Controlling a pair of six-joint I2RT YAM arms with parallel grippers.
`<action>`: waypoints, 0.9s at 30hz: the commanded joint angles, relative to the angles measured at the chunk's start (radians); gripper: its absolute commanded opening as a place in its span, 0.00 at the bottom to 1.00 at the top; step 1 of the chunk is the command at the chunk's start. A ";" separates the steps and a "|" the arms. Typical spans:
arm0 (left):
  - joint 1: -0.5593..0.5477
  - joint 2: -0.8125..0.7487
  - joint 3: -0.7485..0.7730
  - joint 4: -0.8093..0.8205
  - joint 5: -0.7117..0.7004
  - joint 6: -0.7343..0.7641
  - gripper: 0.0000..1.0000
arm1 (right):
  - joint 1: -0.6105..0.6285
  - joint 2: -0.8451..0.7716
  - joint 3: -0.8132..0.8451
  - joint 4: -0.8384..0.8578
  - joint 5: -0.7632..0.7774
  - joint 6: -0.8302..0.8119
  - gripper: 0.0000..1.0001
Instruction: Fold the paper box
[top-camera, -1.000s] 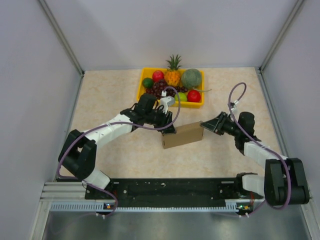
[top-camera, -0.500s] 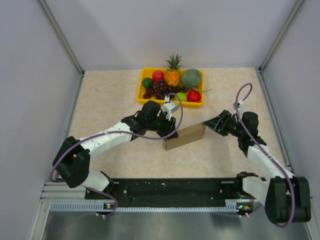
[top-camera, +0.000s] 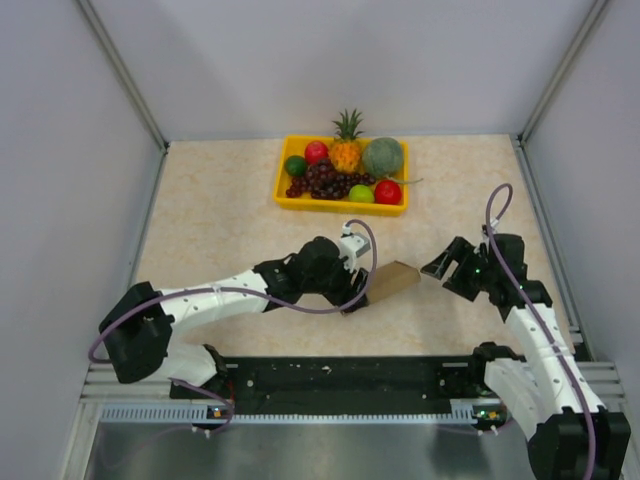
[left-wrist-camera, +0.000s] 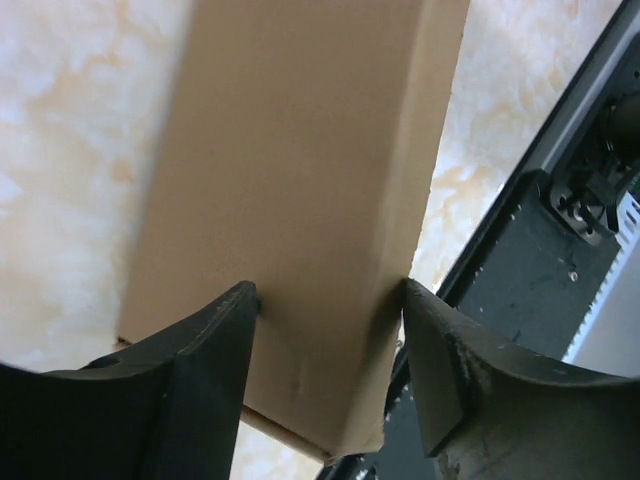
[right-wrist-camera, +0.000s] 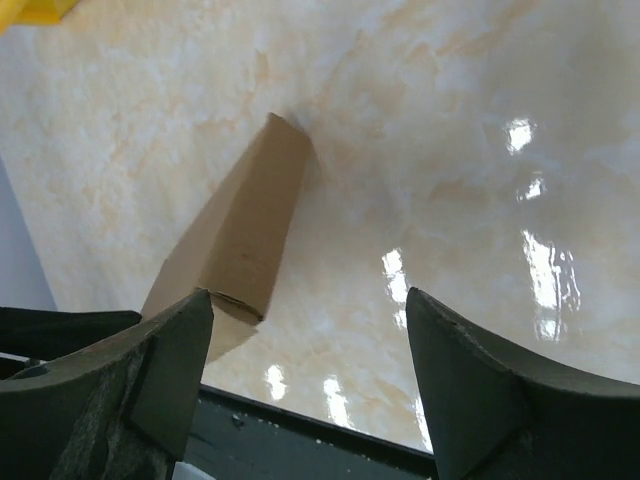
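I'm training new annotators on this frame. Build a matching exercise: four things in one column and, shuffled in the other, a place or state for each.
Things:
1. paper box
2. left gripper
3. right gripper
4. yellow tray

Places or states:
a. open, nothing between its fingers
b. furthest back, holds fruit
c. brown, between the two grippers
d. one finger on each side of the box

Pairs: 1-c, 2-d, 3-a, 4-b
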 joint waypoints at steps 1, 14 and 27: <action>-0.003 -0.049 -0.033 -0.121 0.008 -0.050 0.66 | 0.001 -0.059 0.017 -0.091 0.037 -0.035 0.77; 0.020 -0.362 -0.102 -0.266 -0.079 -0.205 0.75 | 0.077 0.199 0.160 -0.082 -0.153 -0.231 0.77; 0.290 -0.183 -0.467 0.272 0.226 -0.662 0.68 | 0.163 0.553 0.145 0.165 -0.242 -0.288 0.63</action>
